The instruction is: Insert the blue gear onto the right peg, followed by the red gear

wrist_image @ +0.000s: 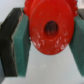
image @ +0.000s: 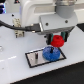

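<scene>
My gripper (wrist_image: pixel 47 35) clamps the red gear (image: pixel 58 41) flat above the blue gear (image: pixel 49 52), already seated, so its hole can meet the right peg.

No readable text, labels, brands or numbers in either view; both too blurry and small.
</scene>
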Motion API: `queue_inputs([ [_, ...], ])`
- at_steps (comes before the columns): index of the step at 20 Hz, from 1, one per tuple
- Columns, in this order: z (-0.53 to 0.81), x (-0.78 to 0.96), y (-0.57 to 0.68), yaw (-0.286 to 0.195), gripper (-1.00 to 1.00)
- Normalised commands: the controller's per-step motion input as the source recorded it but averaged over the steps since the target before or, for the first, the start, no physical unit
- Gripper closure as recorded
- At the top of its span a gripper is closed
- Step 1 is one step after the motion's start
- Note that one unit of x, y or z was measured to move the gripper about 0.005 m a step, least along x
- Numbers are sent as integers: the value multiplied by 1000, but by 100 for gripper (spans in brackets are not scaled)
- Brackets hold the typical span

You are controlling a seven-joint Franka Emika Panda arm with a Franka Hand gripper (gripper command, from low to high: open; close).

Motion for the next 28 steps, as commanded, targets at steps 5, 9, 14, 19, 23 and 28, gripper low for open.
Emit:
queue_inputs([
  [5, -111, 201, -158, 0, 100],
  [9, -95, 219, -120, 0, 100],
  [14, 90, 202, -144, 0, 100],
  [19, 266, 203, -38, 0, 100],
  [23, 315, 244, -84, 0, 100],
  [28, -45, 145, -39, 0, 100],
])
